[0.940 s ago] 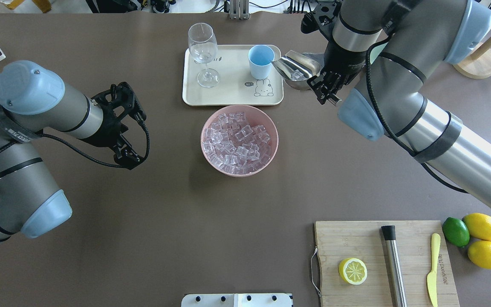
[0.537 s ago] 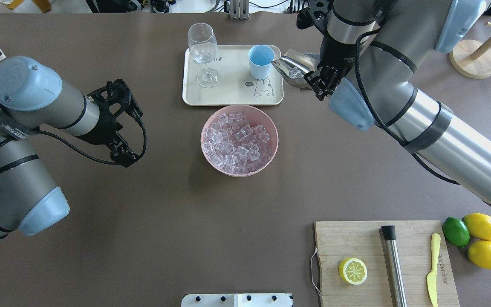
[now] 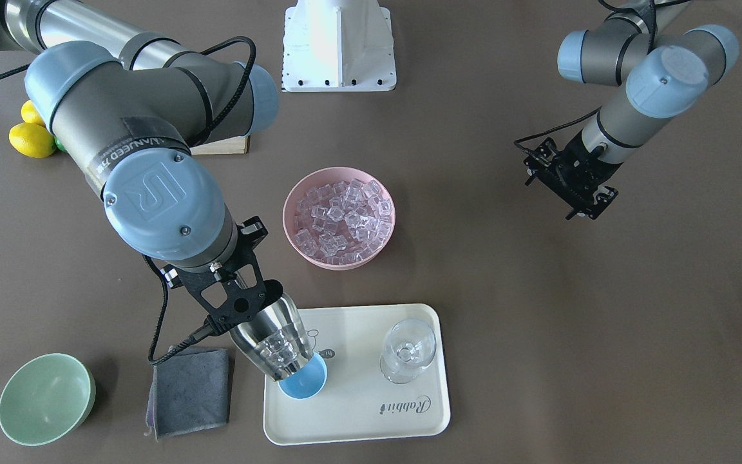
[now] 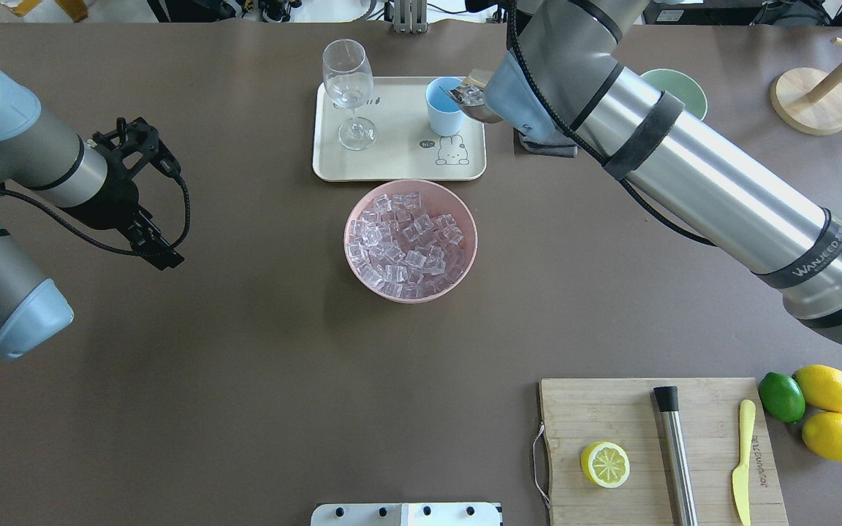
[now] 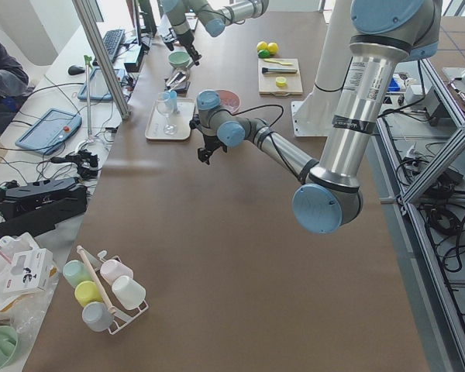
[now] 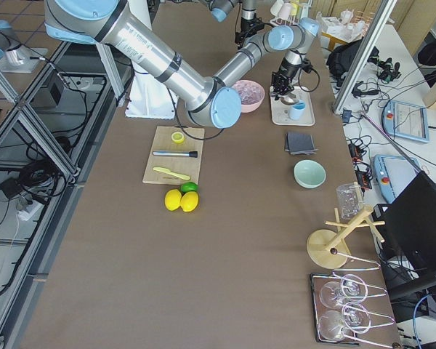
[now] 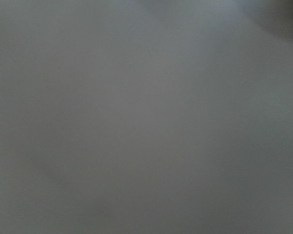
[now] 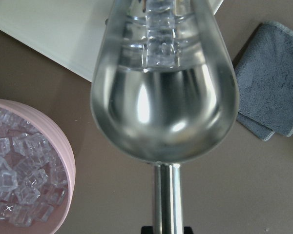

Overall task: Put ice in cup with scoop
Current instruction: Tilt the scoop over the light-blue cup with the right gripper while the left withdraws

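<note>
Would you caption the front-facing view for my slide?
Right gripper tilts the scoop of ice over the cup on the tray.

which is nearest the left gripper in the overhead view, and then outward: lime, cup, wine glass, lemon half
From the left gripper, in the overhead view:
1. wine glass, at the left end of the tray
2. cup, on the tray's right part
3. lemon half, on the cutting board
4. lime, just past the board's right edge

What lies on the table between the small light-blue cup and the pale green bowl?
A folded grey cloth lies flat between the light-blue cup and the pale green bowl; the front-facing view shows it best.
</note>
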Robot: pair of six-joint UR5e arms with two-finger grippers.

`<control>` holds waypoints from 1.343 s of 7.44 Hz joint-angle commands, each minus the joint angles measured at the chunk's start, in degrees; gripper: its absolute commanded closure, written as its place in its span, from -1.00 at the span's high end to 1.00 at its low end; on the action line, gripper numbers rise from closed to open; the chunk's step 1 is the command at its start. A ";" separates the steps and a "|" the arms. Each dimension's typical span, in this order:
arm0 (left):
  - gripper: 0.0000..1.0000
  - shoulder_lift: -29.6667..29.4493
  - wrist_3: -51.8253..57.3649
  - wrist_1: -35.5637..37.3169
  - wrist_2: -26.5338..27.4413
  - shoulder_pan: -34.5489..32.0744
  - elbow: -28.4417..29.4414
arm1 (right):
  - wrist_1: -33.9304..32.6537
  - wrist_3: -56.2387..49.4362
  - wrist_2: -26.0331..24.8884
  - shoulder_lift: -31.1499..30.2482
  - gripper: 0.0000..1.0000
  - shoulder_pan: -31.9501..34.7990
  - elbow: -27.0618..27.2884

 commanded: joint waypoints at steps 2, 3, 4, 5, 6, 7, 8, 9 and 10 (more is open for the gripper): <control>0.96 2.98 0.43 10.93 -0.65 -11.07 0.55 | -6.49 -5.27 0.13 5.58 -1.00 -0.12 -6.12; 0.96 3.33 0.43 16.21 -3.09 -15.99 -0.07 | -6.69 -5.46 0.13 5.67 -1.00 -0.12 -6.03; 0.96 4.90 0.43 19.14 -4.33 -21.17 -0.77 | -6.69 -5.46 0.05 5.50 -1.00 -0.12 -5.51; 0.96 8.57 0.52 18.99 -4.52 -26.35 -0.52 | -6.69 -5.46 0.05 5.15 -1.00 -0.12 -4.29; 0.96 11.92 0.60 18.64 -5.39 -29.80 -0.52 | -6.95 -5.11 -0.22 3.93 -1.00 1.09 -1.41; 0.96 13.95 0.69 18.73 -5.66 -32.88 0.00 | -7.22 -4.85 -0.04 1.22 -1.00 3.98 3.15; 0.96 15.97 0.78 18.64 -5.66 -35.26 0.45 | -8.18 -4.76 -0.04 -2.63 -1.00 6.01 8.76; 0.96 17.04 0.78 18.55 -5.66 -37.02 1.49 | -8.45 -4.58 -0.13 -8.07 -1.00 8.12 16.04; 0.96 17.22 4.35 18.81 -5.40 -37.39 2.20 | -8.36 -4.58 -0.65 -15.52 -1.00 9.96 24.55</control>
